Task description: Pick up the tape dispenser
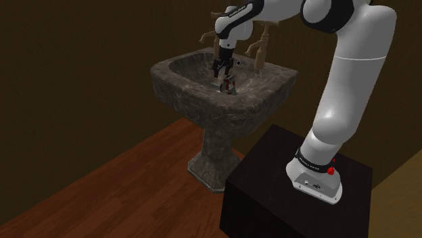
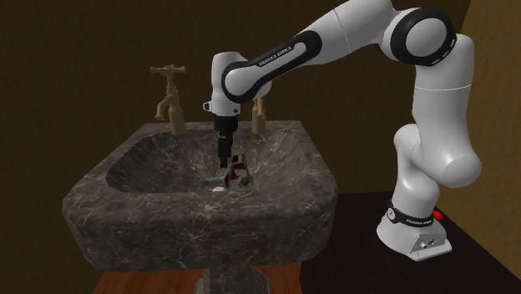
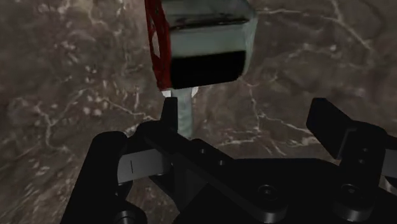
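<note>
Tape dispenser (image 2: 235, 174) lies in the sink (image 2: 167, 219) beneath the spread-fingered gripper (image 2: 223, 161).

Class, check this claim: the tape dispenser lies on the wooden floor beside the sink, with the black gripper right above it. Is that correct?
No. The tape dispenser lies inside the basin of the dark sink, not on the wooden floor, as the second exterior view shows. The black gripper is right above it, as stated.
</note>
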{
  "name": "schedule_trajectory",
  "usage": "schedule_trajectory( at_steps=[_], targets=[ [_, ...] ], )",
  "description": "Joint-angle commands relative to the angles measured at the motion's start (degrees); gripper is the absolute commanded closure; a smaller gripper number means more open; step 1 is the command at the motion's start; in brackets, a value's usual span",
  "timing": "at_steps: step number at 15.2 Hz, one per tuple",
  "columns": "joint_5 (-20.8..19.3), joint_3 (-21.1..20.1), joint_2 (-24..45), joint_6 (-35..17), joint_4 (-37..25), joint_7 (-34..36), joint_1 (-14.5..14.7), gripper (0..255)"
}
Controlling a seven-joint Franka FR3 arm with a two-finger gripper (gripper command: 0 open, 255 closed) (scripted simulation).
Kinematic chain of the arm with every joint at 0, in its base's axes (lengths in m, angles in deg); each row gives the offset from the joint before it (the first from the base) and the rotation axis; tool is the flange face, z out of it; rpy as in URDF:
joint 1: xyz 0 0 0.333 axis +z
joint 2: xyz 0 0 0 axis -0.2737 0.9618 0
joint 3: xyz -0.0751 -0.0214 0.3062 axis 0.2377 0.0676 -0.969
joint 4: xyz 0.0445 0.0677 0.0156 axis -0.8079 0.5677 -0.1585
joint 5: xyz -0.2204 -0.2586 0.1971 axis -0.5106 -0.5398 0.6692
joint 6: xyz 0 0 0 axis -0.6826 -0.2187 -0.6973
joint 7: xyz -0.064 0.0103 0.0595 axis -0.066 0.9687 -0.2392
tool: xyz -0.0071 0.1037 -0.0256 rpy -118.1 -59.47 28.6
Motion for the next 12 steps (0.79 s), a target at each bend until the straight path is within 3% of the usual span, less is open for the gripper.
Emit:
schedule_trajectory(
  at_steps=[1,5,12],
  targets=[
    [2.0,0.1,5.3,-0.5,-3.6,-1.8,-1.1,0],
    [4.4,-0.3,13.3,0.2,-10.7,-3.5,-3.1,0],
    [5.6,-0.9,15.9,-3.9,-9.1,-4.8,-3.4,0]
  ],
)
